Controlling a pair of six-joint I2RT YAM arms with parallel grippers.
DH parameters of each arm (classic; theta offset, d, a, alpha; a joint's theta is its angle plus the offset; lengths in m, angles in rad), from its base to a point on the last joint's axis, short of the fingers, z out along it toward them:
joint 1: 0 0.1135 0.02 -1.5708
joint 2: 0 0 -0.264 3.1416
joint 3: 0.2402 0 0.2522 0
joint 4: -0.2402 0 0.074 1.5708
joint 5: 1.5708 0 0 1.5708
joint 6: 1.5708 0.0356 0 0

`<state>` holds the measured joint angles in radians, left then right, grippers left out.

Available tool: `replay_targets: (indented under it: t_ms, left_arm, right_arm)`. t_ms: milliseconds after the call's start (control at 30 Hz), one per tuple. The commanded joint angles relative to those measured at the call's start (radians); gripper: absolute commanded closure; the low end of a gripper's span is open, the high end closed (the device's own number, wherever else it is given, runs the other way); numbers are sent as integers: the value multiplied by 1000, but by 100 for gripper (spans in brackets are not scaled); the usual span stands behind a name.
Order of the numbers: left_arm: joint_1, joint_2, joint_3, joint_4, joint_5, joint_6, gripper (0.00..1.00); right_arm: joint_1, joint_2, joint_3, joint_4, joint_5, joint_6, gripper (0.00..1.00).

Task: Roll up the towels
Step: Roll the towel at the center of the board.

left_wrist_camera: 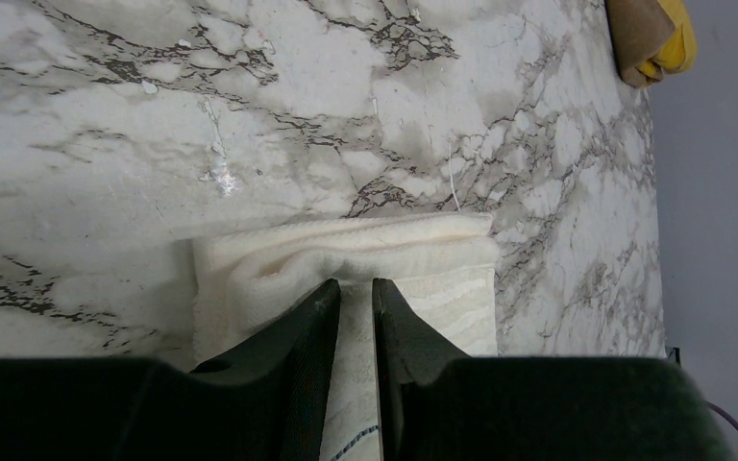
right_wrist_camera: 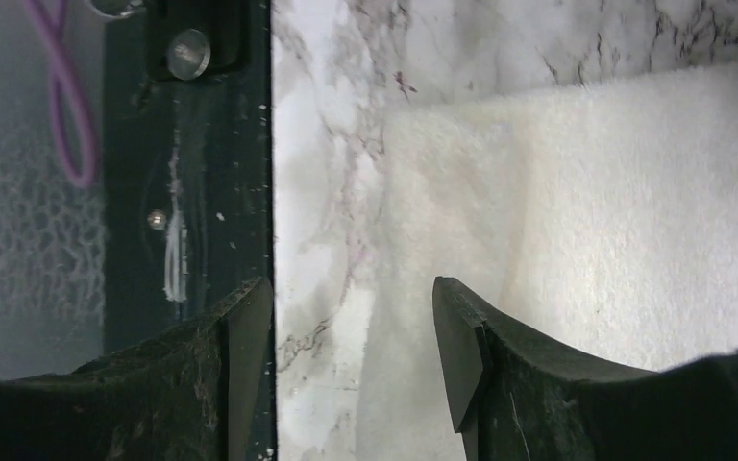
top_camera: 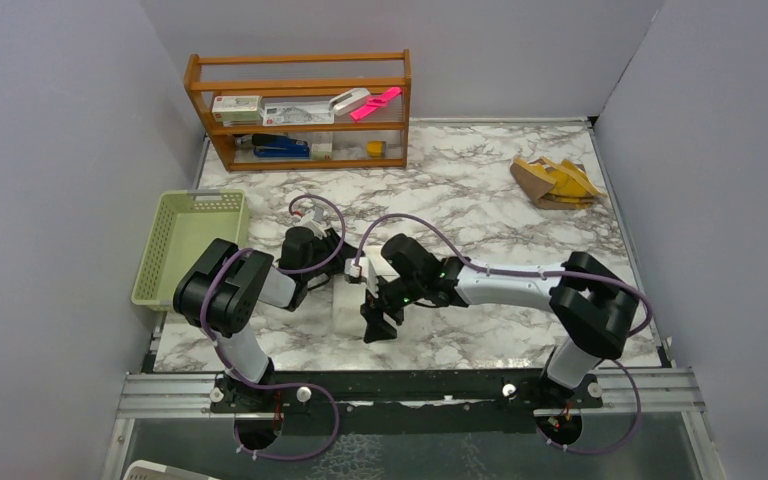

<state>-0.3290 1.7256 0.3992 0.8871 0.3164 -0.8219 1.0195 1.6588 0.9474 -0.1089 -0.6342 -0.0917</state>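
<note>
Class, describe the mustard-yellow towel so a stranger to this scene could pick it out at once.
Start at the marble table and look to its far right corner. The crumpled heap there is the mustard-yellow towel, tan-brown folds showing, unlike the plain white towel near the front edge.

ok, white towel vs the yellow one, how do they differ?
The white towel lies near the front, left gripper pinching its fold, right gripper open at its edge; the yellow towel sits far right, untouched. White is mostly flat; yellow is a crumpled heap. Both on the table, neither rolled.
</note>
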Motion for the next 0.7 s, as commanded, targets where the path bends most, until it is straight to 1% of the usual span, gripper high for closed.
replay_targets:
  t_ms: [0,233,333,467,567,633,667]
  left_arm:
    - [15,51,-26,-187,-122,61,75]
    - [16,51,-24,-189,-121,61,75]
    - [16,51,-22,-190,-121,62,75]
    - [15,55,-22,-190,-119,64,75]
    - [16,56,-18,-192,-117,65,75]
    - [15,58,-14,-194,-115,66,75]
    - [15,59,-12,-194,-114,66,75]
  right_arm:
    - [0,62,9,-18,84,-25,37]
    - [5,77,8,-23,158,-42,37]
    - [10,99,11,-24,190,-46,38]
    - [25,113,-9,20,285,-43,41]
    - [28,118,-16,39,314,-46,41]
    - [31,136,-6,32,319,-51,45]
    - [33,146,0,26,321,-53,49]
